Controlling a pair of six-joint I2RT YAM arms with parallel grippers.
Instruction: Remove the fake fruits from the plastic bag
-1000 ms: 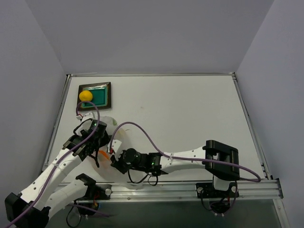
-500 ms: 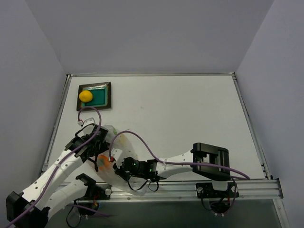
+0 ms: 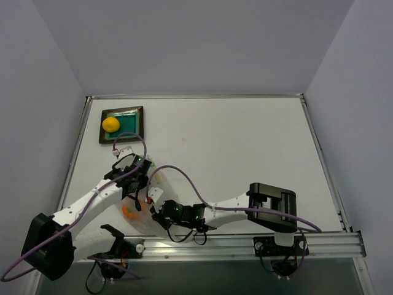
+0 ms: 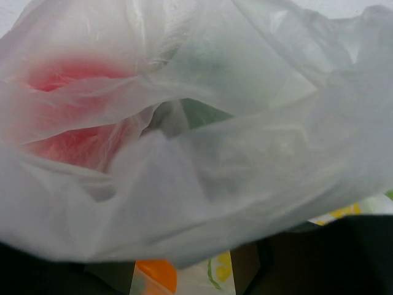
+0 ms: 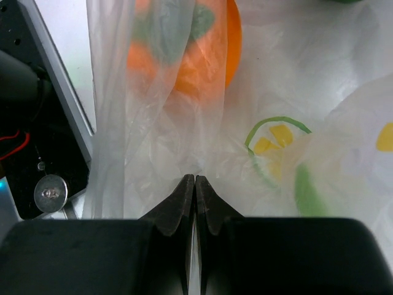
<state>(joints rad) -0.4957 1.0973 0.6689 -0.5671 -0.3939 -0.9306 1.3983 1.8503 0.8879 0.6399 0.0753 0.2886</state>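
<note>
Plastic bag (image 4: pixel 258 147) lies near the front of the desk (image 3: pixel 245 147), with the right claw (image 5: pixel 194 179) clenched on its film just below the orange fruit (image 5: pixel 184 49). Only the left wrist view shows the red fruit (image 4: pixel 67 117) inside the bag. Whether the left claw (image 3: pixel 136 195) grips anything I cannot tell. Far beyond the bag, the yellow fruit (image 3: pixel 110 123) sits in the tray (image 3: pixel 140 126).

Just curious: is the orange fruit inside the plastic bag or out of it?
Inside, it seems: in the right wrist view the plastic bag drapes across the orange fruit, blurring it.
</note>
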